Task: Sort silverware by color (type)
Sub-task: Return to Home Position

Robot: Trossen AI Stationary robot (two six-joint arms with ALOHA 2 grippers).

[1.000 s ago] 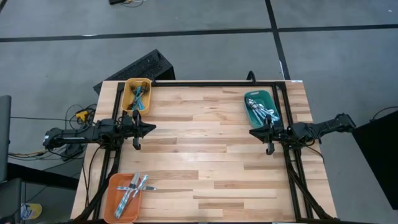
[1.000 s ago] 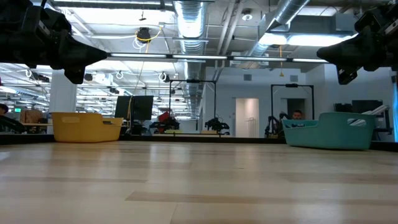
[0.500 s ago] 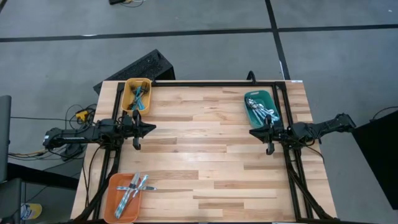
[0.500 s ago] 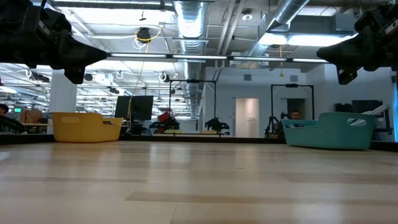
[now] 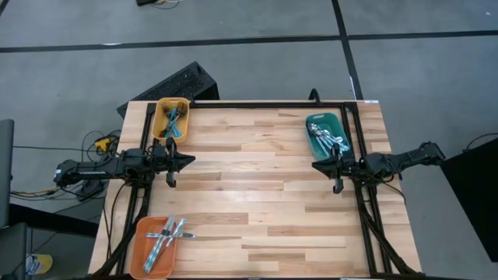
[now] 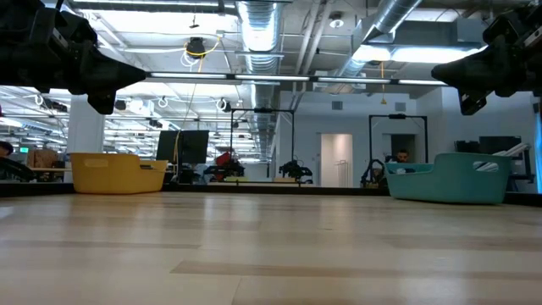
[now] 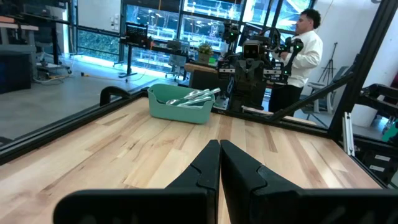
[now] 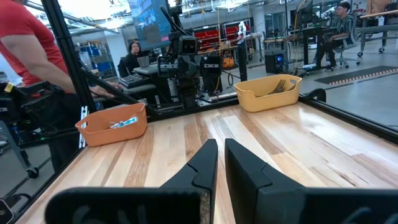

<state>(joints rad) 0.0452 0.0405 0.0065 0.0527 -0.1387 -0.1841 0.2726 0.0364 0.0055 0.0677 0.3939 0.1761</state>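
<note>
The silverware (image 5: 173, 123) has shiny heads and slim light-blue handles, and it is heaped in three trays. Nothing has moved since a second ago. My left gripper (image 5: 189, 160) and right gripper (image 5: 315, 165) hover at opposite table (image 5: 257, 187) edges, the left one shut and the right one slightly open, both empty. The yellow tray (image 5: 172, 99) pieces lie near my left fingers (image 7: 205, 168), with the orange tray (image 5: 144, 227) farther off on their other side. The teal tray (image 5: 323, 116) pieces sit just beside my right fingers (image 8: 245, 168).
</note>
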